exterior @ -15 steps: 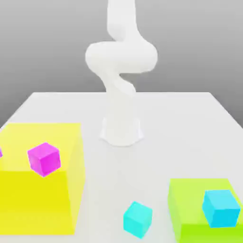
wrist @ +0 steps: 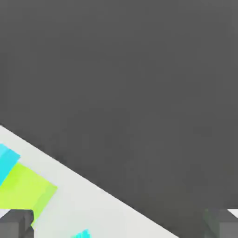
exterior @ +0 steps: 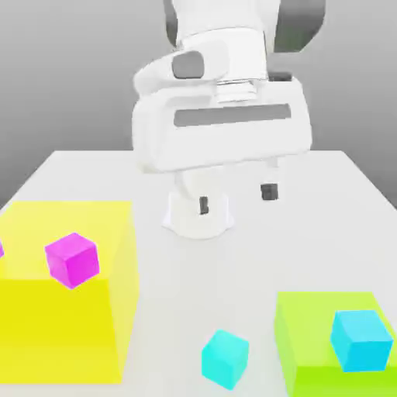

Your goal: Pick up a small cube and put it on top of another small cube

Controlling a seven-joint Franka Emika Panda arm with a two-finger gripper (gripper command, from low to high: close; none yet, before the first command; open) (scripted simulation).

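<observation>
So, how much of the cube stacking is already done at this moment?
Nothing is stacked yet. The gripper hangs open and empty above the table. One cyan cube lies on the table, the other cyan cube on the green block. The magenta cube sits bare on the yellow block. Grasping, lifting and placing all remain.

Yellow block [exterior: 66,310], lime block [exterior: 310,341], table [exterior: 310,225]

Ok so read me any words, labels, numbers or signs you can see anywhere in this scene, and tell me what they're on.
There is no text to read.
The magenta cube, both cyan cubes, the yellow block and the green block have plain faces.
The white arm and the table carry no lettering or signs.
</observation>
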